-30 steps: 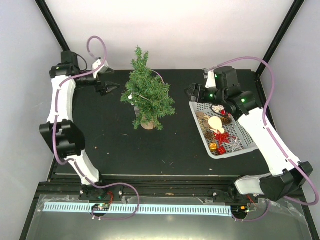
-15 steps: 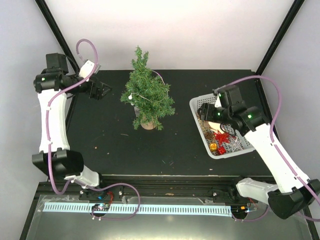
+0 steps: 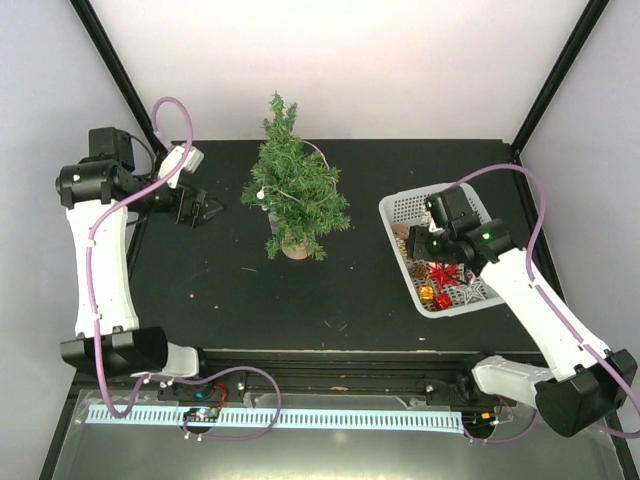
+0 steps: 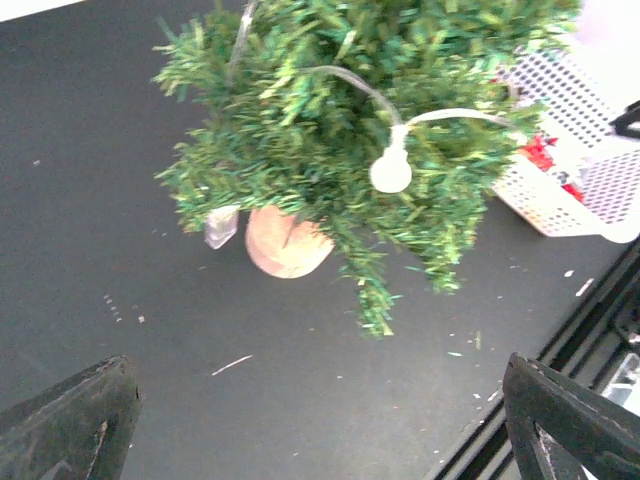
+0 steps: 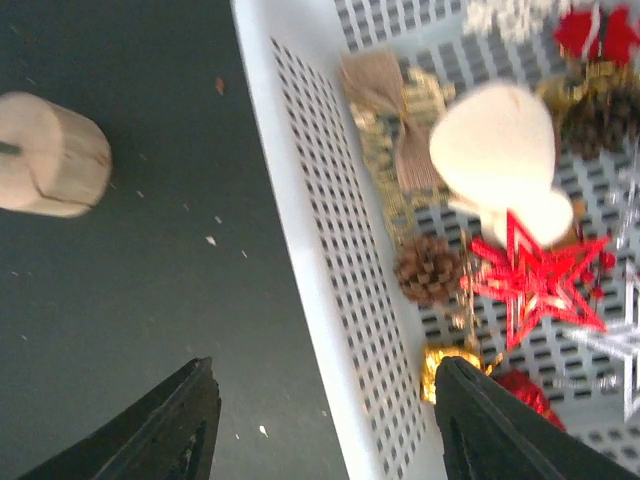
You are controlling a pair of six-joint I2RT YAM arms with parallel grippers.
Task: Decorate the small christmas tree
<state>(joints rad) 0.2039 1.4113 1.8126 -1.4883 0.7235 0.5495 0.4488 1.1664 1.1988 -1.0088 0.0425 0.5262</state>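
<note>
The small christmas tree is seen standing upright on its round wooden stump near the middle of the black tabletop, toward the far edge. A thin pale wire is draped through the branches, and a small white bulb on it is seen in the left wrist view against the green needles. A small clear piece is seen hanging at the lower branches, just beside the stump.

To the tree's right, well apart from it, a white perforated basket is set on the tabletop at an angle. Inside it ornaments are heaped: a burlap bow, a cream-coloured wooden piece, a pine cone, a red star, a gold gift box and part of a silver star.

The right end effector is held low over the basket's side nearest the tree. Its jaws are parted and nothing is grasped: one finger is seen over the bare tabletop outside the basket wall, the other over the ornaments inside it.

The left end effector is held to the left of the tree, apart from it and pointed toward it. Its jaws are spread wide and nothing is held between them.
</note>
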